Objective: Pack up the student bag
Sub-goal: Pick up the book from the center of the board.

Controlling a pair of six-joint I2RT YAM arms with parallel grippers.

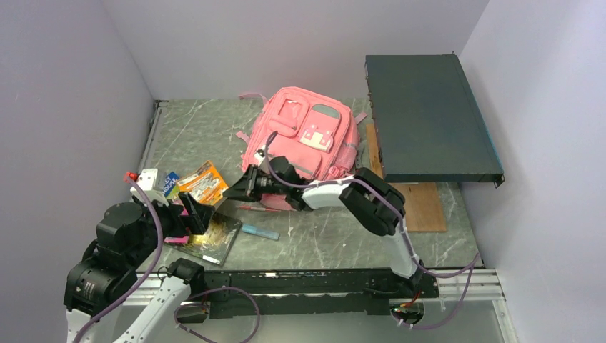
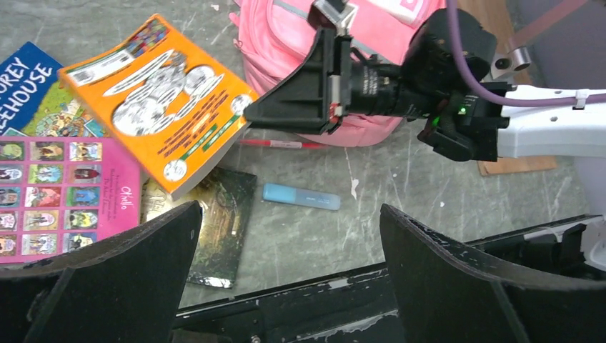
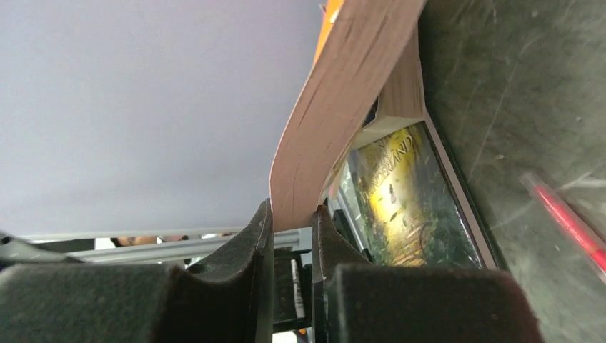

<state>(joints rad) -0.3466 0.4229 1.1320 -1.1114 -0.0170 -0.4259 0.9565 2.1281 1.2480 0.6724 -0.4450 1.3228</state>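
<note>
The pink student bag (image 1: 307,136) lies flat at the back middle of the table; its lower edge shows in the left wrist view (image 2: 286,43). My right gripper (image 1: 239,189) reaches left and is shut on the corner of an orange book (image 1: 204,182), lifting that corner. The right wrist view shows the gripper (image 3: 291,214) clamped on the book's bent page edge (image 3: 343,93). The left wrist view shows the same grip (image 2: 246,118) on the orange book (image 2: 154,100). My left gripper (image 2: 289,214) is open and empty, above the table's front edge, near the books (image 1: 196,214).
A blue book (image 2: 32,93), a pink book (image 2: 64,193) and a dark green book (image 2: 221,221) lie under or beside the orange one. A blue highlighter (image 2: 300,196) and a red pen (image 2: 275,143) lie nearby. A dark flat case (image 1: 429,121) and wooden board (image 1: 421,204) are at right.
</note>
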